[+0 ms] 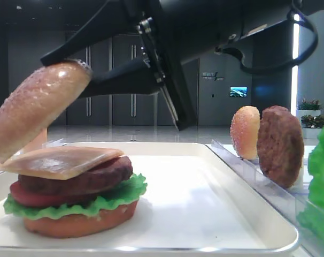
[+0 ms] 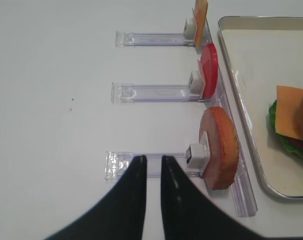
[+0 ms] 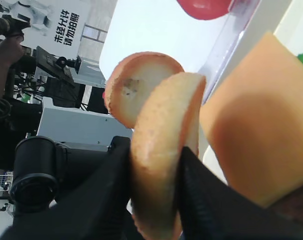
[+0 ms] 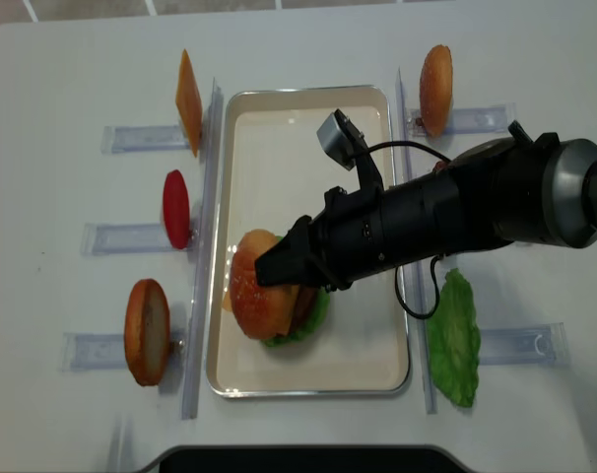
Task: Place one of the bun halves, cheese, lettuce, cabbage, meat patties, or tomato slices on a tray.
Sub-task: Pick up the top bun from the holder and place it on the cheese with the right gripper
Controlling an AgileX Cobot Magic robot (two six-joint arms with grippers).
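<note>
right fingers (image 3: 156,200) clamped on bun top (image 4: 254,286), tilted over cheese (image 1: 60,160) of burger stack on tray (image 4: 367,118) | left fingers (image 2: 151,172) closed, empty, above counter (image 2: 51,100) by clear rack (image 2: 156,93) | nearby: flat bun (image 2: 222,147), tomato slice (image 2: 209,70), lettuce leaf (image 4: 454,340)

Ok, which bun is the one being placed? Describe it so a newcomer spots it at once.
Start at the cream tray in the middle of the table, where a stacked burger sits. Just above it, the right gripper pinches a domed bun top, tilted over the cheese. The other buns stand on edge in clear racks outside the tray.
</note>
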